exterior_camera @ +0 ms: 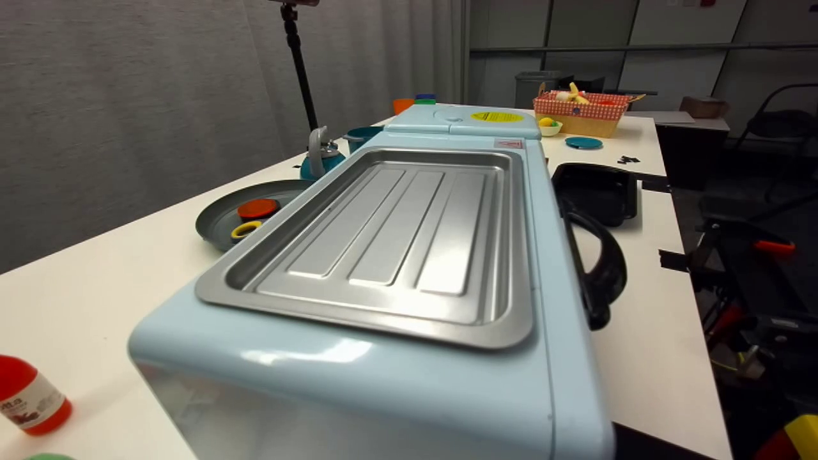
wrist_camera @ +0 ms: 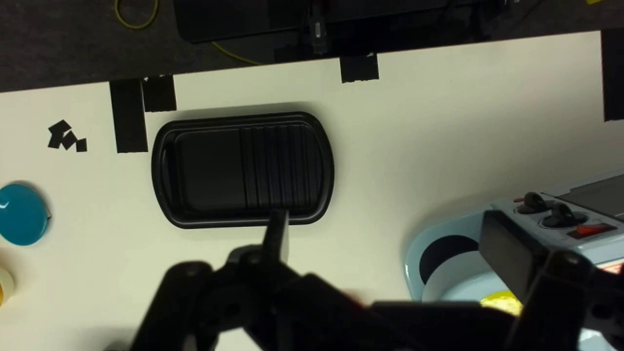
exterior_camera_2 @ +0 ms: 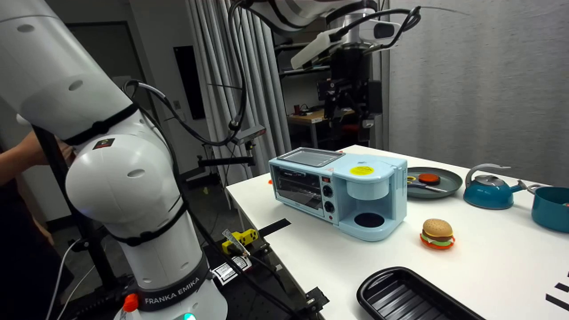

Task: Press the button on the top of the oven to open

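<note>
Nearest the camera in an exterior view: the oven (exterior_camera: 396,370), pale blue, standing on the white table (exterior_camera: 96,281), a grey metal tray (exterior_camera: 396,233) on its top. Beyond the tray, on the oven's hooded end (exterior_camera_2: 368,190), sits a small round feature (exterior_camera: 451,118) just beside a yellow label (exterior_camera: 497,117); I take it for the button, though too small to confirm.

Gripper (wrist_camera: 386,226): jaws wide apart, clasping nothing, pointing down well above the oven and touching none of it. In the wrist view the hooded end is partly hidden by the gripper.

Step in hand, as judged: approach; press not yet made. Recommend bringing the jaws together first, so that they make one blunt tip; spread, they could straddle the button. Centre over it, then descend slowly and straight; a slanted push may slide the oven or slip onto the label. Ease off once it gives. Avoid the tray and the red switch (wrist_camera: 591,230) on the oven's front.

Surroundings: black baking pan (wrist_camera: 241,170) off the hooded end, towards the oven's front side; toy burger (exterior_camera_2: 437,233) also off that end; frying pan (exterior_camera: 220,220) behind the oven. None should hinder a vertical press.
</note>
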Robot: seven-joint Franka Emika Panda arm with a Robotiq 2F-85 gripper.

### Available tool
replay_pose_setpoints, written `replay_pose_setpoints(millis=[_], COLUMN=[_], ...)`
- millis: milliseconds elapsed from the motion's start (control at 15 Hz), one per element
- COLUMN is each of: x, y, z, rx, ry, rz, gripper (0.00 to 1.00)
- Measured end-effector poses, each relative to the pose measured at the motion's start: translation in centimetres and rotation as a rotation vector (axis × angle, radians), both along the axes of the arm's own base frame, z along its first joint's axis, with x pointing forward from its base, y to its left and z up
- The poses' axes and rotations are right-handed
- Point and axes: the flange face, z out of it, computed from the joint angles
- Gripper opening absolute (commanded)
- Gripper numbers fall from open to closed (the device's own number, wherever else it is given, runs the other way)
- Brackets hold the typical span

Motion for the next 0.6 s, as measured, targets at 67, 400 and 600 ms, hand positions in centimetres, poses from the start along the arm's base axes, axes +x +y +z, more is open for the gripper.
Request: replay_pose_setpoints(millis=[67, 400, 600], x=[0.4, 3.3, 5.2], y=[1.0, 5.3, 7.1], z=[-0.2, -1.1, -1.4], rx=[-0.006, -0.025, -0.025], ry=[0.004, 0.008, 0.001], rz=[0.016, 0.084, 0.120], gripper=[1.00, 1.00, 1.00])
